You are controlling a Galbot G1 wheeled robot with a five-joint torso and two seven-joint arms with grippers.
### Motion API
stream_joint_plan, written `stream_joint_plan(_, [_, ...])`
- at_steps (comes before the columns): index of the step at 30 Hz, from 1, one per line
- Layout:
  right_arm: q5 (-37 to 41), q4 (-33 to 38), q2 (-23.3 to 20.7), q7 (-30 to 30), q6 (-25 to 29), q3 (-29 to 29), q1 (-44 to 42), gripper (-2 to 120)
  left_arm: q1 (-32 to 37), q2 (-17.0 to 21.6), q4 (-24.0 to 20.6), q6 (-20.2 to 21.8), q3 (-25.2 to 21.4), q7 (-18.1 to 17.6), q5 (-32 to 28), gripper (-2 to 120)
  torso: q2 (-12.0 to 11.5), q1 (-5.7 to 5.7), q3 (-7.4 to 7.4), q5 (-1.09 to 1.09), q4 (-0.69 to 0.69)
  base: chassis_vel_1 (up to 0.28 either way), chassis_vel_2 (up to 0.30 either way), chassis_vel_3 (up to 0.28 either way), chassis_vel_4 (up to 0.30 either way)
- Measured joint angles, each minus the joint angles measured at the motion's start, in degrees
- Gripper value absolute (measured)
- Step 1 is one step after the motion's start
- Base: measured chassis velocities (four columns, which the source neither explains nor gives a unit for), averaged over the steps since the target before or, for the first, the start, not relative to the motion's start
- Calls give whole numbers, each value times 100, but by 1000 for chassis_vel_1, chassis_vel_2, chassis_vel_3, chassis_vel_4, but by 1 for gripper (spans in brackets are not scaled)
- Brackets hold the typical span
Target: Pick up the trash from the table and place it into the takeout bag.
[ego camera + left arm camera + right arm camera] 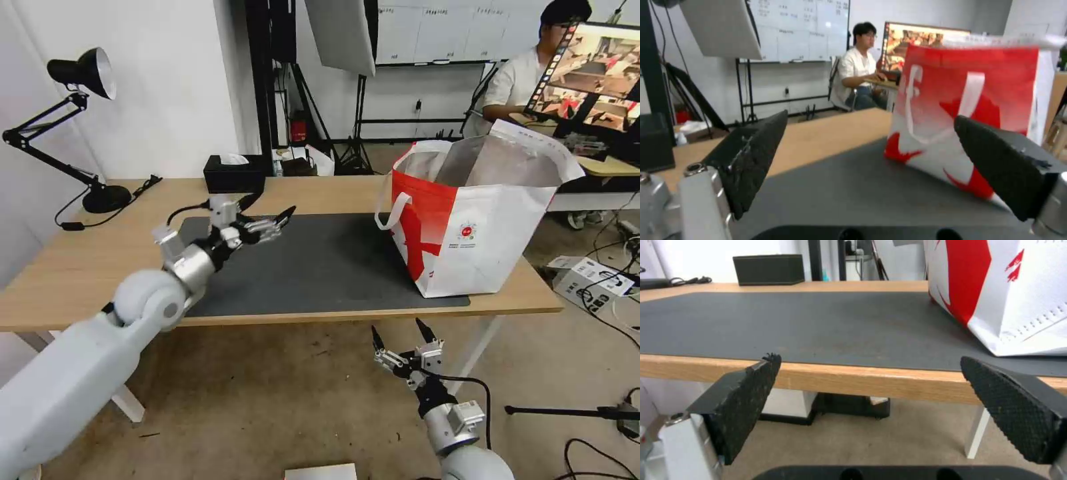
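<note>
The takeout bag (480,227) stands open on the right end of the table (80,267), its silver lining showing and its base on the dark grey mat (333,267). The trash is out of view. My left gripper (273,205) hovers open over the mat's far left part, pointing toward the bag (969,100), with nothing between its fingers (753,156). My right gripper (397,327) is open and holds nothing. It sits below and in front of the table's front edge (862,380), facing the mat (818,323) and the bag (1018,290).
A black tissue box (233,175) sits at the table's back edge. A black desk lamp (107,198) stands at the back left corner with its cord on the wood. A white table leg (978,430) is near my right gripper. A box (590,280) and cables lie on the floor at right.
</note>
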Motion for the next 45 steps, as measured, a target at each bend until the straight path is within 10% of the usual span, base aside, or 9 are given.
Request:
stream_joint_plan(21, [0, 0, 0, 0, 0, 0, 0, 100, 2806, -1334, -291, -16, -2735, 915, 1241, 100, 0, 0, 0, 0, -1, 0, 0, 0, 0])
stream_joint_plan(45, [0, 0, 0, 0, 0, 0, 0, 100, 5103, -3528, -1121, -1118, -4174, 592, 2503, 100, 1, 0, 0, 1, -1, 0, 0, 0, 0])
